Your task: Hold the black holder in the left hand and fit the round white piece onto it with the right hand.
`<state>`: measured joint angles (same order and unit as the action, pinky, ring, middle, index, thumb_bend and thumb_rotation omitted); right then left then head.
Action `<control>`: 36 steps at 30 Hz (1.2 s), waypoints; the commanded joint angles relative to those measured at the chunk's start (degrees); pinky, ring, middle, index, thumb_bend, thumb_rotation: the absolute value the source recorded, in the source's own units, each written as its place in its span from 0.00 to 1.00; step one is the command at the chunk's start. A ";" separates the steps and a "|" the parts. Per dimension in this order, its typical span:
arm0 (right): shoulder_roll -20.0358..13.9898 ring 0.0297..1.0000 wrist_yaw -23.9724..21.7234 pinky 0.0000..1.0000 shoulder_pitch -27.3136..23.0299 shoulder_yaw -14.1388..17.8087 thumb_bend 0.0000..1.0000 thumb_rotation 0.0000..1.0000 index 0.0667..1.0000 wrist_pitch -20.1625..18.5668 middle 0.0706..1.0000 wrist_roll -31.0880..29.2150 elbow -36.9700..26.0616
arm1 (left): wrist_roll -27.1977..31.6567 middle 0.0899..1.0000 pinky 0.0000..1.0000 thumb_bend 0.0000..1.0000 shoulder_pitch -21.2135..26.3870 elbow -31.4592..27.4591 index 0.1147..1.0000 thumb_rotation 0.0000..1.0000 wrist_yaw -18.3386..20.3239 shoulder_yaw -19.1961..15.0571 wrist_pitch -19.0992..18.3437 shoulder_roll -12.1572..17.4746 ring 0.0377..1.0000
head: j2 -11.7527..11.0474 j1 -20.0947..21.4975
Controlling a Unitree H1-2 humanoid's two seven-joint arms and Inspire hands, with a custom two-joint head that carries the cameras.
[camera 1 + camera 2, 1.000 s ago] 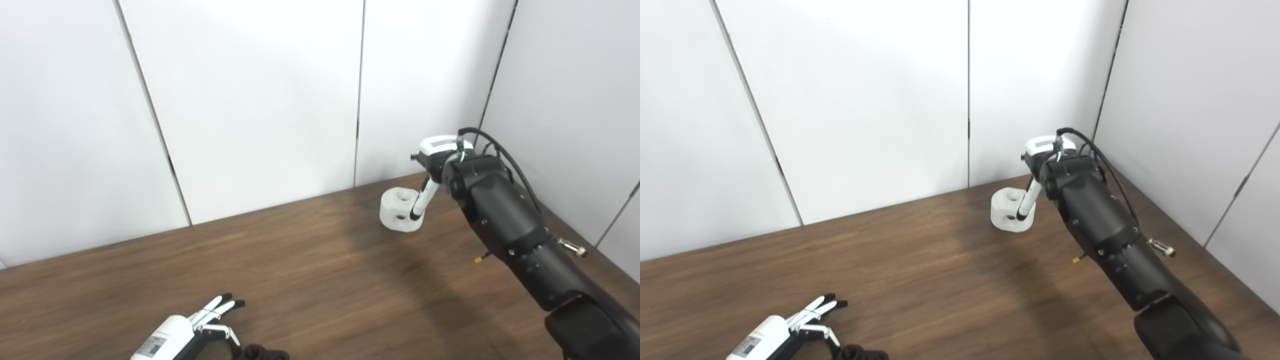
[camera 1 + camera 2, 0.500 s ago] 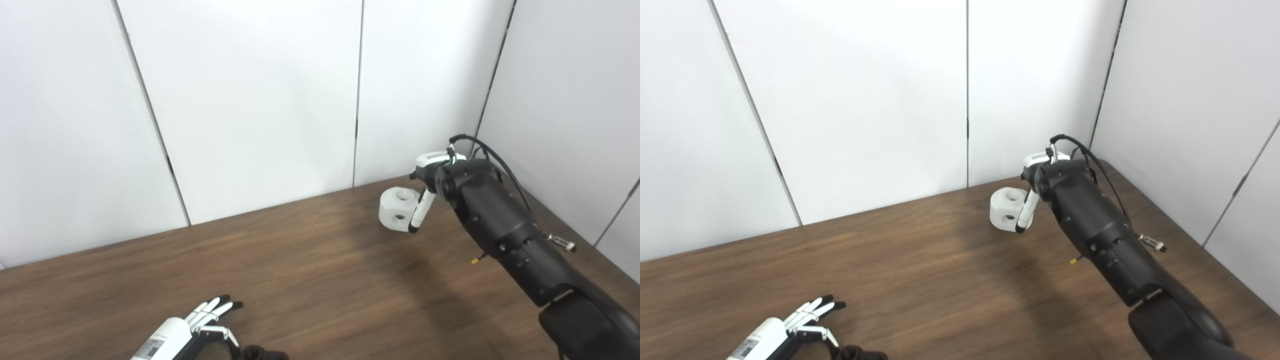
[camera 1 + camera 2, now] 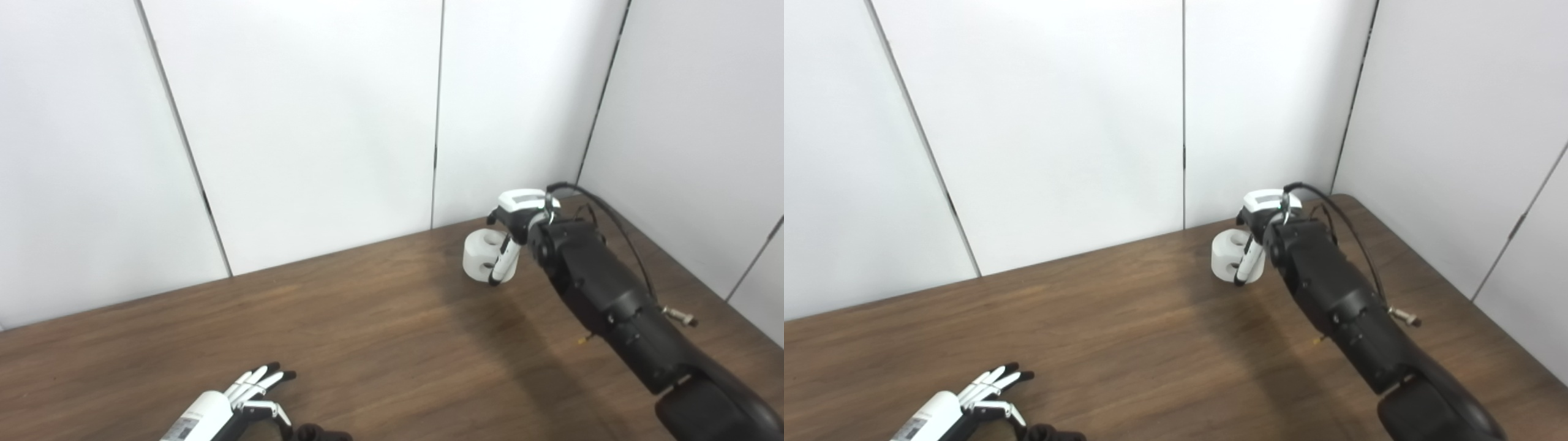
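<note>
The round white piece (image 3: pixel 481 254) stands on the brown table (image 3: pixel 380 331) at the back right, near the wall corner. My right hand (image 3: pixel 511 236) is down over it, one finger (image 3: pixel 499 269) reaching down its near side; the other fingers are hidden behind the wrist. The piece rests on the table. My left hand (image 3: pixel 245 398) lies at the bottom left, fingers stretched out and apart, holding nothing. The black holder (image 3: pixel 318 433) shows only as a dark edge at the picture's bottom, just right of the left hand.
White wall panels (image 3: pixel 306 122) close off the table's back and right sides close behind the white piece. The black right forearm (image 3: pixel 612 306) crosses the right part of the table, with a cable (image 3: pixel 612 208) looping above it.
My right hand has come down and a little left, from above the white piece to around it. The piece has not moved. The left hand has stayed almost still.
</note>
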<state>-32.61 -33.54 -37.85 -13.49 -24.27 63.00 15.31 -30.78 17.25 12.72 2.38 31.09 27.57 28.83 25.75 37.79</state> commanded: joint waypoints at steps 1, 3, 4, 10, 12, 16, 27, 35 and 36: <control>-1.16 0.91 4.02 0.95 -2.61 0.27 0.95 0.30 0.81 0.59 0.91 -0.45 -0.55 | -4.63 0.93 1.00 0.52 -4.15 2.00 0.42 0.06 5.35 3.27 -0.74 2.82 1.00 | 0.06 0.02; -1.17 0.91 5.35 0.95 -2.51 -0.17 0.94 0.30 0.80 0.64 0.90 -1.04 -0.20 | -4.50 0.93 1.00 0.52 -4.20 1.87 0.42 0.06 5.26 3.36 -0.71 2.93 1.00 | 0.13 0.01; -1.12 0.91 6.47 0.94 -2.33 -0.19 0.94 0.30 0.80 0.98 0.90 -1.52 0.03 | -4.62 0.93 1.00 0.52 -4.26 1.77 0.42 0.06 5.37 3.27 -0.73 2.95 1.00 | 0.22 -0.07; -1.29 0.87 10.50 0.92 -0.95 -1.43 0.90 0.26 0.72 1.60 0.85 -2.79 0.72 | -4.08 0.94 1.00 0.52 -4.68 0.85 0.42 0.06 6.36 2.76 -0.91 3.40 1.00 | 0.69 -0.48; -1.32 0.86 11.63 0.92 -0.51 -1.73 0.89 0.24 0.69 1.71 0.84 -3.18 1.18 | -4.12 0.94 1.00 0.52 -4.78 0.61 0.42 0.06 6.46 2.68 -0.96 3.51 1.00 | 0.80 -0.56; -1.32 0.82 15.17 0.93 0.74 -1.61 0.70 0.18 0.54 2.25 0.79 -3.97 1.25 | -3.72 0.94 1.00 0.52 -4.89 0.56 0.42 0.06 6.40 2.77 -0.82 3.65 1.00 | 0.99 -0.62; -1.85 0.83 21.61 0.96 2.91 -1.76 0.52 0.14 0.44 3.64 0.73 -5.47 0.88 | -3.86 0.95 1.00 0.52 -4.94 -0.07 0.42 0.06 7.38 2.66 -1.24 3.62 1.00 | 1.50 -1.20; -1.80 0.81 25.06 0.97 3.69 -1.05 0.52 0.14 0.44 4.26 0.72 -6.88 0.66 | -3.48 0.94 1.00 0.52 -5.31 -0.74 0.42 0.06 7.56 2.40 -1.39 3.49 1.00 | 2.48 -2.19; -1.72 0.81 25.13 0.96 3.82 -0.67 0.52 0.14 0.44 4.18 0.71 -7.45 0.31 | -3.55 0.94 0.99 0.52 -5.41 -0.88 0.42 0.06 7.57 2.36 -1.46 3.42 1.00 | 2.76 -2.74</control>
<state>-32.77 -10.25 -32.10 -15.33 -20.88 56.07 17.61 -30.74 15.79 10.60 2.73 30.75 27.34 29.71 28.47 34.99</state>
